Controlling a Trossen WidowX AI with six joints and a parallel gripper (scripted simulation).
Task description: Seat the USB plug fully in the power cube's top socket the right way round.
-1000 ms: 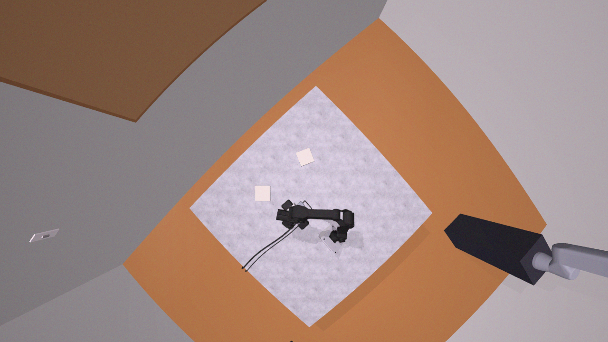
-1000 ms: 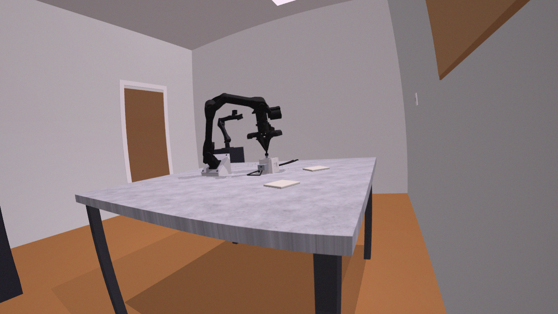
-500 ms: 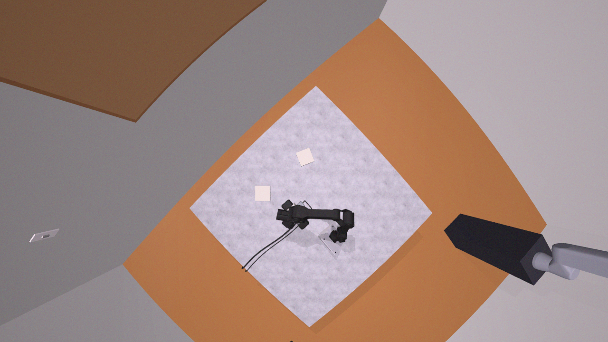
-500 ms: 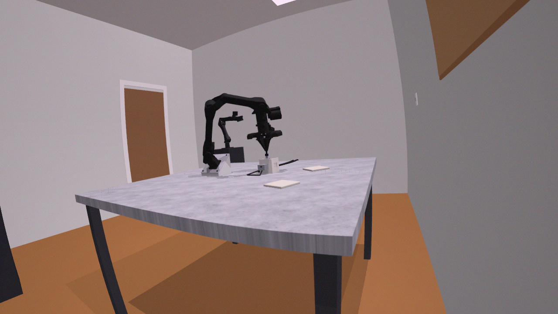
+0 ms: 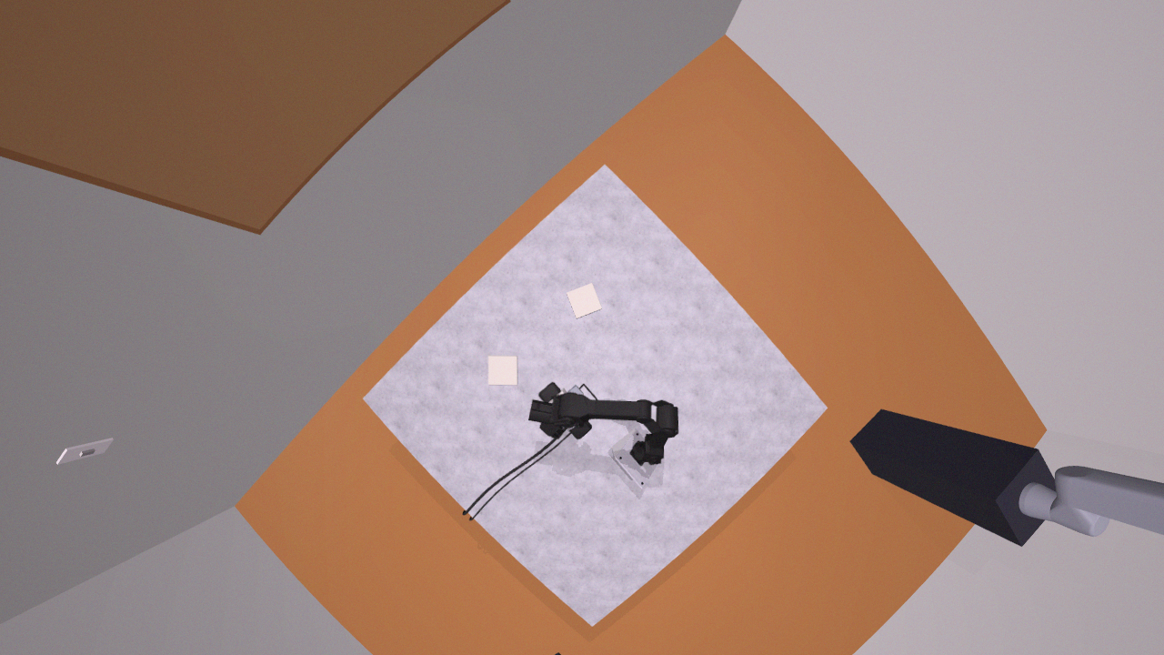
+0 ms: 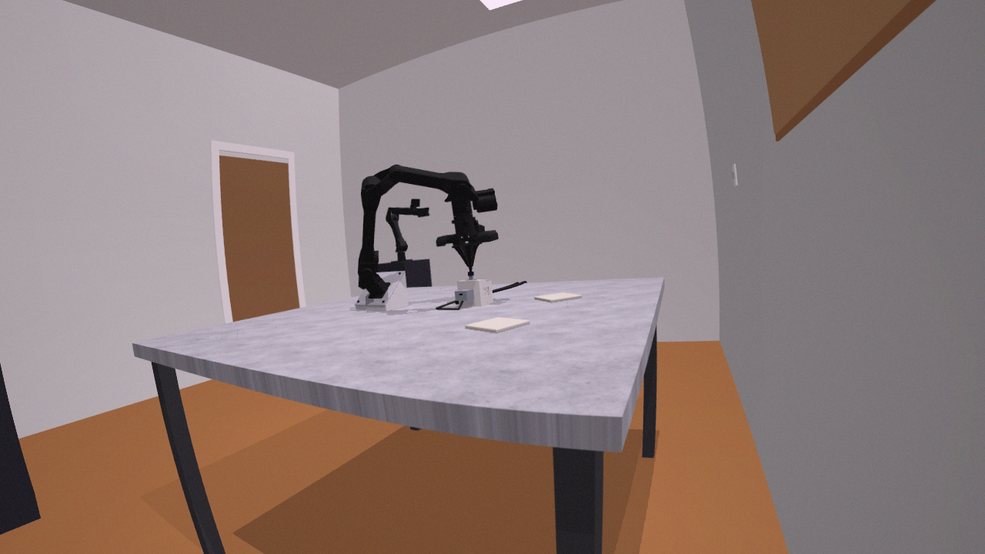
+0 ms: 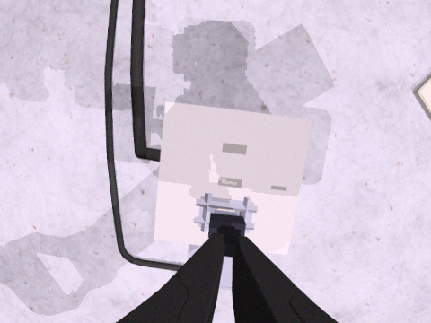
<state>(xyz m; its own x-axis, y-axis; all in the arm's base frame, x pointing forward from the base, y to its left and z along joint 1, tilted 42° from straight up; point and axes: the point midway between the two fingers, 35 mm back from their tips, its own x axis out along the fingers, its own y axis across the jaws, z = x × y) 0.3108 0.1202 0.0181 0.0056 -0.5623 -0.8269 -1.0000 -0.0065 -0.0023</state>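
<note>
The white power cube [image 6: 480, 297] [image 7: 193, 135] stands on the table, with several slots in its top. My gripper [image 6: 470, 269] [image 7: 228, 244] points down over the cube and is shut on the USB plug [image 6: 471, 275] [image 7: 227, 220], gripping its dark body. The plug is upright; a short pale part shows below the dark body, just above the cube's top. Pale crossed metal bars [image 7: 226, 204] surround the front of the plug in the wrist view. The fingers and plug hide the socket opening, so insertion depth and which way round the plug faces cannot be told.
Two black cables [image 7: 138, 90] [image 7: 109, 112] run beside the cube. A grey-blue block [image 6: 463, 296] sits on the cube's side. Two flat cream squares [image 5: 583, 300] [image 5: 502, 369] [image 6: 497, 324] [image 6: 558, 296] lie on the table. Another black arm [image 6: 395, 231] stands in the background.
</note>
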